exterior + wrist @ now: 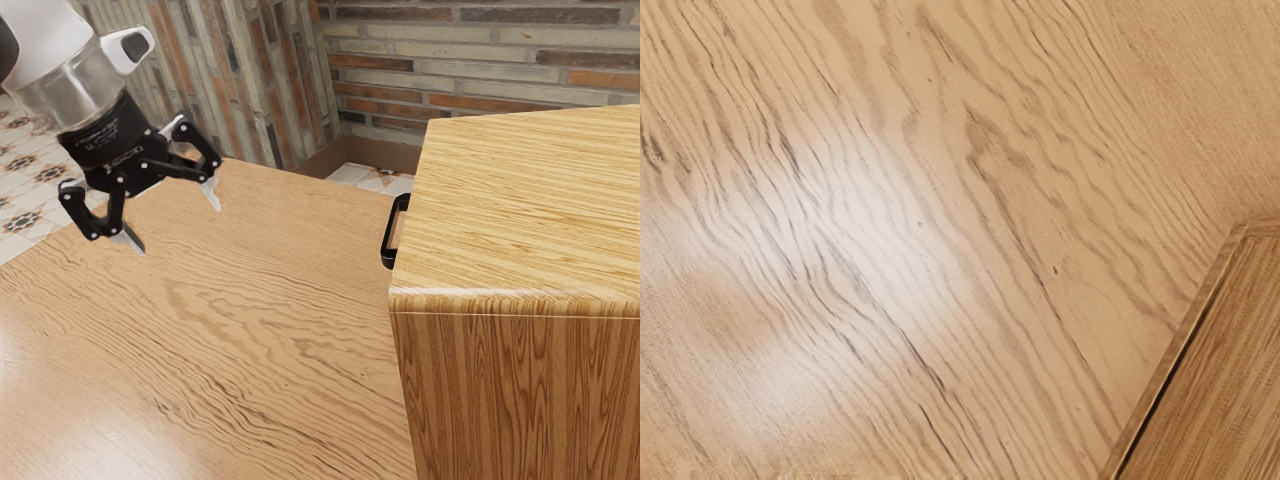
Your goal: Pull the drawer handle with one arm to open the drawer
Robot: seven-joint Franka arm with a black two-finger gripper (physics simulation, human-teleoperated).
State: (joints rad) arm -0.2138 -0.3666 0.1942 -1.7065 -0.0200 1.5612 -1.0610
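A wooden drawer cabinet (520,300) stands on the table at the exterior view's right. Its black handle (391,232) juts from the side facing the arm. My gripper (172,218) hangs above the tabletop at the exterior view's left, well apart from the handle, open with nothing between its fingers. In the wrist view a corner of the cabinet (1215,400) shows beside the bare tabletop (890,250).
The wooden table (200,350) spreads between my gripper and the cabinet. Brick walls (450,60) stand behind, and patterned floor tiles (25,170) lie beyond the table's far left edge.
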